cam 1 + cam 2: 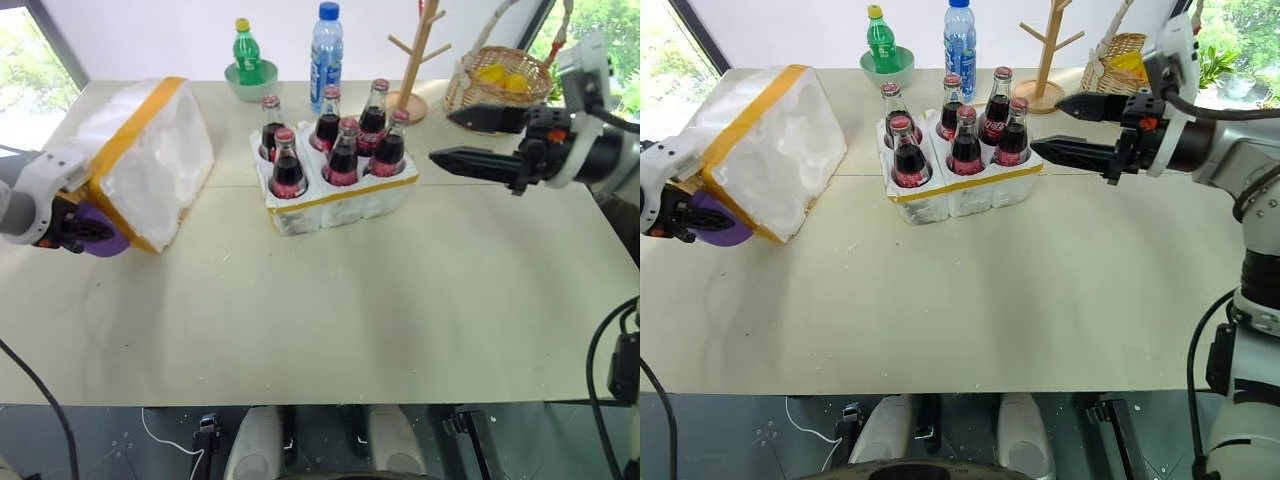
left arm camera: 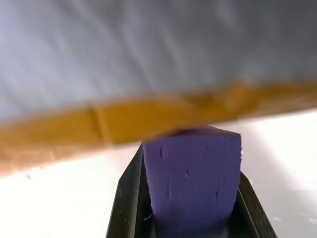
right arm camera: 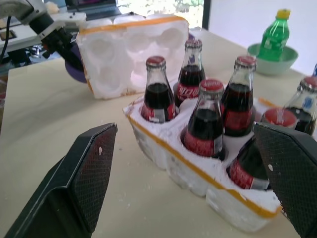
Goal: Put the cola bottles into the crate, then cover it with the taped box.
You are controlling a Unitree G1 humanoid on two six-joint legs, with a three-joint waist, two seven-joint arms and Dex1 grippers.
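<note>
Several cola bottles [image 1: 343,150] with red caps stand upright in the holes of the crate [image 1: 340,205], a low white foam tray with a thin yellow band, at the table's middle back. The taped box [image 1: 150,150] lies on its side to the left, its hollow facing the crate [image 3: 198,173]. At the box's near left corner my left gripper [image 1: 85,232] is shut on a purple foam block [image 2: 190,178] that touches the yellow-taped edge [image 2: 148,121]. To the right of the crate my right gripper [image 1: 441,137] hovers wide open, pointing level at the bottles [image 3: 205,119].
Behind the crate are a green soda bottle [image 1: 243,45] in a green bowl [image 1: 250,88], a blue-capped water bottle [image 1: 325,50], a wooden peg stand [image 1: 415,60] and a wicker basket [image 1: 495,85] of yellow fruit. The near half of the beige table [image 1: 330,310] is bare.
</note>
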